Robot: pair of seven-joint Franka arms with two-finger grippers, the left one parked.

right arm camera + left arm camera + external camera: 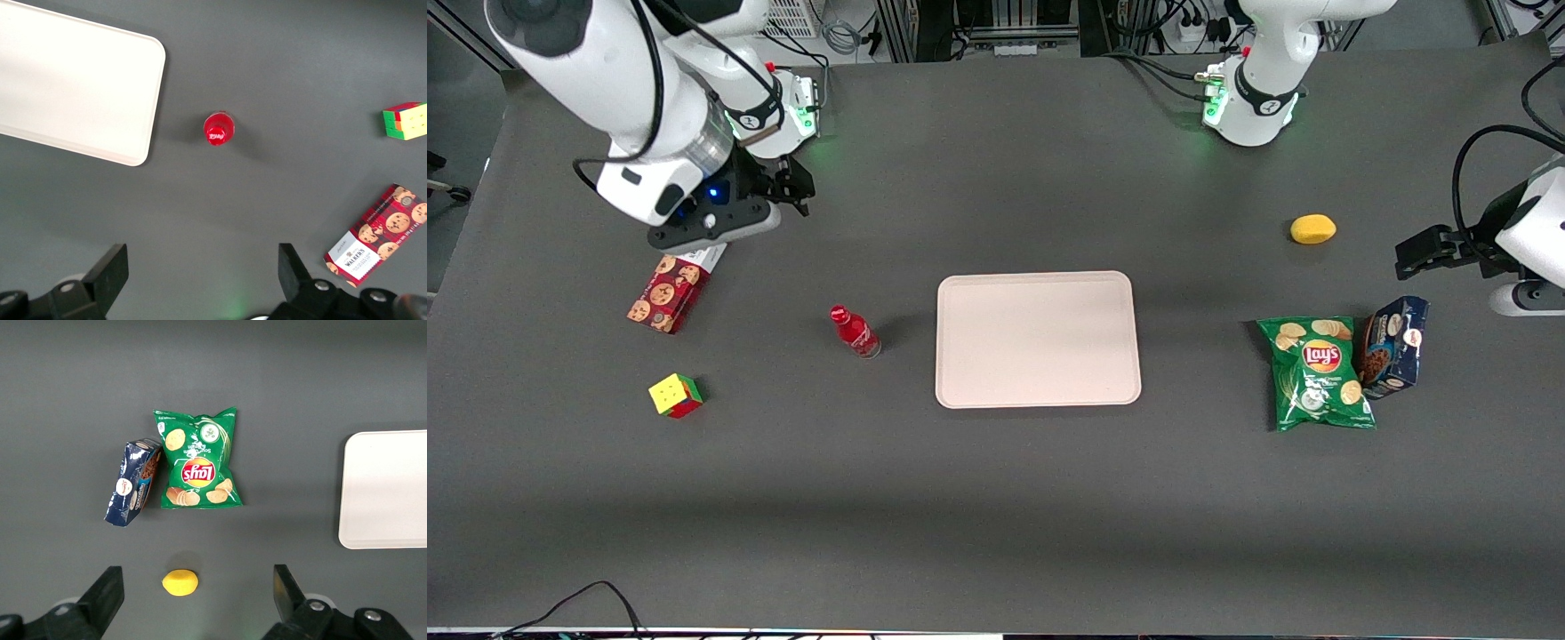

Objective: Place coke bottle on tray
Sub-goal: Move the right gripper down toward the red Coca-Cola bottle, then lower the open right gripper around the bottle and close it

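One coke bottle (218,129) (upright) stands apart from open jaws (203,277).

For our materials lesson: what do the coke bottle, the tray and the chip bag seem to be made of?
Coke bottle: probably plastic or painted metal, glossy red with highlights. Tray: likely matte moulded plastic, with an even pale surface and rounded rim. Chip bag: thin shiny printed film, crinkled. The open gripper hangs above the table, nearer to the front camera than the bottle.
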